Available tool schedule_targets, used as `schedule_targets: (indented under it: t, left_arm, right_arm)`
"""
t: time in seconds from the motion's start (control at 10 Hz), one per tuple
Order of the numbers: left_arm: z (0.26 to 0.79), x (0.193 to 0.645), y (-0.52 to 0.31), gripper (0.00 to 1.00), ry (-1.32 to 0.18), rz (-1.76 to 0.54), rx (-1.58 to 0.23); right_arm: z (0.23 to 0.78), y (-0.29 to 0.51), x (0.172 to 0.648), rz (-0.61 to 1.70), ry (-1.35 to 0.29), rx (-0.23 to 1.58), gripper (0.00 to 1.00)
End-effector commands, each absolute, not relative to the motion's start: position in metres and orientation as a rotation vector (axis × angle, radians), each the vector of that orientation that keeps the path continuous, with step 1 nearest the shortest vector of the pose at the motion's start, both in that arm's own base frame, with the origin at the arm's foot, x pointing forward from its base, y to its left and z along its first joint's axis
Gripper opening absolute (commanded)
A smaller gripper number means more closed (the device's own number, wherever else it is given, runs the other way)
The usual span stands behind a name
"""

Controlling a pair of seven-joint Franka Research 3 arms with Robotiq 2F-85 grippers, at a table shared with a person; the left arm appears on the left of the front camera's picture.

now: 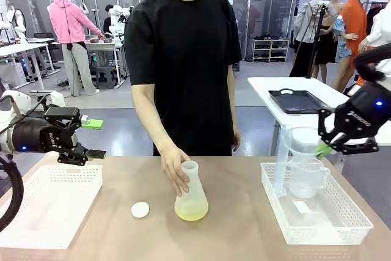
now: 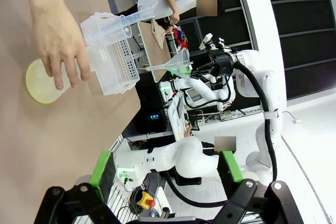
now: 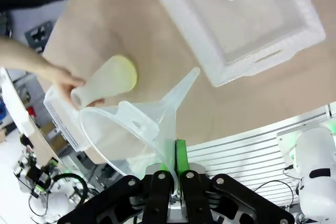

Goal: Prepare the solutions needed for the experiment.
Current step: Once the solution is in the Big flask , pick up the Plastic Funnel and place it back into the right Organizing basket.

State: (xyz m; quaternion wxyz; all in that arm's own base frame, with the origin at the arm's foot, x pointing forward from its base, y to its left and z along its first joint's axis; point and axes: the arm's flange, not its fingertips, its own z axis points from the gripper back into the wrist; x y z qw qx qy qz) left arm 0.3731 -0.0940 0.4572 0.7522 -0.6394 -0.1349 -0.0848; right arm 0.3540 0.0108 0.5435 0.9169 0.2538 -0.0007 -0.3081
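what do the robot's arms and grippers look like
Both alike: left gripper and right gripper are black, two-fingered, with green pads, white lettering and a small blue light. The left arm and right arm are white with rounded joints, each with a black cable.

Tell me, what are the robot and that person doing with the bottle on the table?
A person's hand grips the neck of a frosted white conical flask holding a little pale yellow-green liquid. The robot's right tool is shut on a clear plastic funnel near the right white plastic basket. Its left tool hangs open and empty by the left white basket. A small round white cap lies beside the flask.
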Motion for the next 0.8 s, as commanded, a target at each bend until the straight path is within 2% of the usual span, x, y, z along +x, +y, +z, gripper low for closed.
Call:
schedule_targets:
  t: [0.0, 0.3, 0.4, 0.5, 0.7]
  left_arm:
    - [0.459, 0.373, -0.095, 1.0, -0.294, -0.19, -1.413]
    - [0.459, 0.373, -0.095, 1.0, -0.294, -0.19, -1.413]
    - [0.459, 0.373, -0.095, 1.0, -0.294, -0.19, -1.413]
    - [0.459, 0.373, -0.095, 1.0, -0.294, -0.19, -1.413]
    - [0.459, 0.373, -0.095, 1.0, -0.294, -0.19, -1.413]
  right_arm:
    - [0.538, -0.003, 0.355, -0.756, -0.032, 0.518, 0.0]
    - [0.527, -0.015, 0.361, -0.857, -0.07, 0.534, 0.0]
    - [0.528, -0.01, 0.362, -0.823, -0.116, 0.551, 0.0]
    - [0.534, -0.022, 0.358, -0.787, -0.047, 0.532, 0.0]
    - [0.534, -0.022, 0.358, -0.787, -0.047, 0.532, 0.0]
